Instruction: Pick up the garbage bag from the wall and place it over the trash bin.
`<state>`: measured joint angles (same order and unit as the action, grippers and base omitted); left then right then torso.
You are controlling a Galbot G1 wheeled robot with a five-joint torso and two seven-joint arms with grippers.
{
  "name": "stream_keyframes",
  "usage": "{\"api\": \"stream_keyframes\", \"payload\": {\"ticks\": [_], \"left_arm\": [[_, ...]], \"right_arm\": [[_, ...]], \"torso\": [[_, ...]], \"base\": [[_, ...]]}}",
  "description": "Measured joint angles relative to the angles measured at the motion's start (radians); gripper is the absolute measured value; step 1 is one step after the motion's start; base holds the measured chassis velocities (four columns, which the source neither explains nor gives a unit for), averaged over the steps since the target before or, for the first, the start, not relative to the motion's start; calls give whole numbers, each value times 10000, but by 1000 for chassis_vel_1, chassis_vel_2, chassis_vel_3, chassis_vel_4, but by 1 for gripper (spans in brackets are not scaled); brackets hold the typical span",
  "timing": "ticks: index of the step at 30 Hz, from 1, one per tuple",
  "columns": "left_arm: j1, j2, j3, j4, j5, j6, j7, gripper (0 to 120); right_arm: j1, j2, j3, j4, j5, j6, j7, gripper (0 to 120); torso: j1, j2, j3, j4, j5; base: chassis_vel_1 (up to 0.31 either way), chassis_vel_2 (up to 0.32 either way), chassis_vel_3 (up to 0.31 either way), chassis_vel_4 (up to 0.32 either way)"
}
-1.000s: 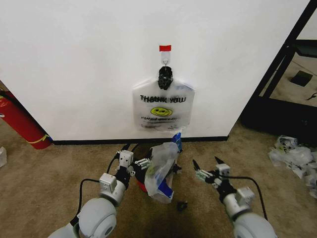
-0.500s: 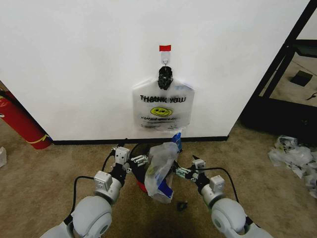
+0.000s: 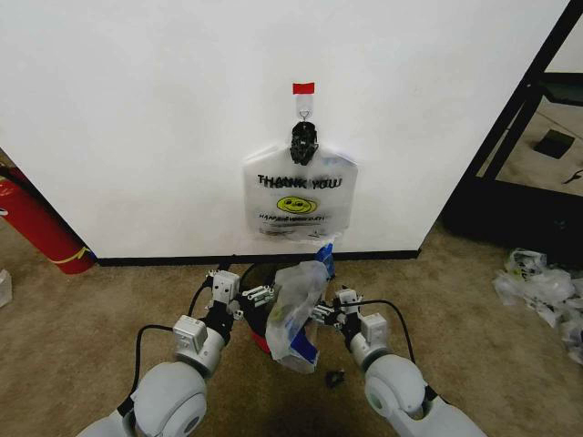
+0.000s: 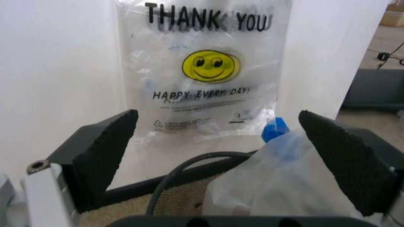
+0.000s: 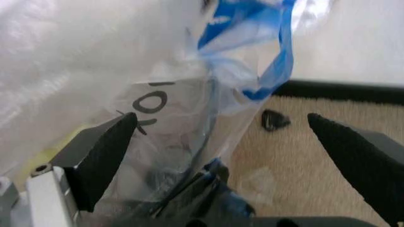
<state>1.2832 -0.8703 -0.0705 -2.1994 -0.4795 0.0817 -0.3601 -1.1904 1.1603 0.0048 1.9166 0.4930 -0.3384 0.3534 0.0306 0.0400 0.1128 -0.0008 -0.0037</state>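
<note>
Our right gripper (image 3: 321, 310) has swung in from the side and now sits with its jaws spread wide against the crumpled translucent plastic bag (image 3: 293, 314) draped on the round black mesh trash bin (image 3: 260, 314). Our left gripper (image 3: 253, 295), also wide open, has barely shifted at the bin's other side. So we are closing on the right bag, the one on the bin; another printed "THANK YOU" garbage bag (image 3: 299, 198) hangs ahead and above both grippers on the white wall (image 3: 137, 118), untouched.

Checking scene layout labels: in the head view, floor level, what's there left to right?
Fire extinguisher → left pincer → bag on the bin → right pincer → plastic scraps.
</note>
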Motion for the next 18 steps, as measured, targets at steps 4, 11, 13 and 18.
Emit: {"api": "stream_keyframes", "payload": {"ticks": [4,11,13,18], "left_arm": [[26,-6,11,-20,-151,0,0,100],[21,-70,101,-3,-147,-29,6,100],[-17,-76,131,23,-136,-41,8,100],[-69,-82,190,88,-118,-69,13,100]], "right_arm": [[48,249,-82,-1,294,-151,433,100],[134,761,-354,-218,-38,-157,856,100],[197,896,-425,-296,-100,-175,957,100],[291,1106,-518,-522,-172,-274,1129,98]], "torso": [[0,0,0,1,0],[0,0,0,0,0],[0,0,0,0,1],[0,0,0,0,1]], "base": [[0,0,0,0],[0,0,0,0],[0,0,0,0],[0,0,0,0]]}}
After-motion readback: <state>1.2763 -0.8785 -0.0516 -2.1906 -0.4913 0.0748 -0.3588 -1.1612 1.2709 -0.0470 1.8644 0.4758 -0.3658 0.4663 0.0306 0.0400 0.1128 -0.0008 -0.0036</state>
